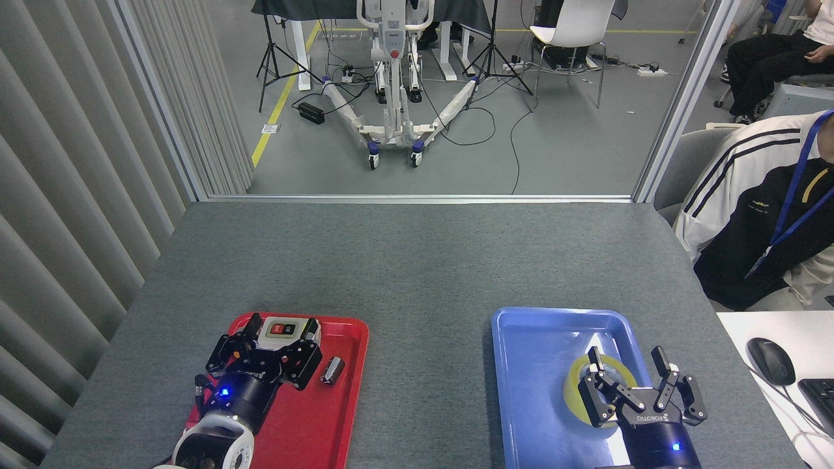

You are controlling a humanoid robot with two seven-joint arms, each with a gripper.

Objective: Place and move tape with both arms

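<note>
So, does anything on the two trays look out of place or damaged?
Nothing looks damaged or spilled. The tape lies flat in the blue tray. In the red tray, a small metal cylinder lies loose on its side beside the switch box, slightly askew.

Both grippers, left (277, 339) and right (627, 371), are black, multi-fingered (white lettering, blue light), on white rounded wrists.

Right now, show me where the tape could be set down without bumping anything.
Widest free patch: the grey table between its far edge and both trays. Next: the bare strip between the red tray and the blue tray. The blue tray's left half is bare too. Crowded: the red tray, with switch box, small cylinder and left pincer.
</note>
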